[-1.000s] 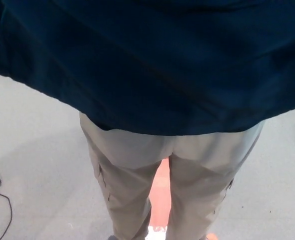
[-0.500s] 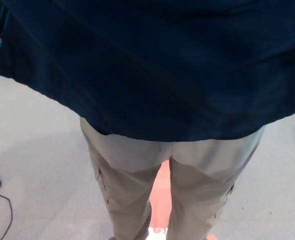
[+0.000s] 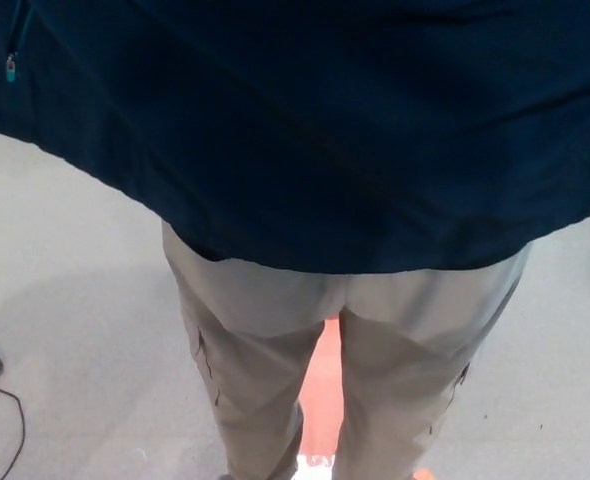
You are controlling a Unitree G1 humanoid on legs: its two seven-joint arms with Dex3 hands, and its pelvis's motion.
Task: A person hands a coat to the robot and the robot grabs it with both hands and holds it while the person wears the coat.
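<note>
Coat (image 3: 315,120) fills upper frame, hem across person's trousers (image 3: 265,340). I see neither hand; state cannot be told. Teal zip pull (image 3: 11,68) top left. Cable (image 3: 5,420) on floor (image 3: 65,260), bottom-left corner.

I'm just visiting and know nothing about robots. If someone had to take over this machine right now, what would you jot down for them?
Hands: neither the left nor the right shows in the head view, so their grip cannot be checked.
Coat: dark navy, spread across the top of the picture, hem hanging over the person's beige trousers.
Done: coat is up against the person, who faces the robot.
Left: whether the arms are in the sleeves cannot be seen.
</note>
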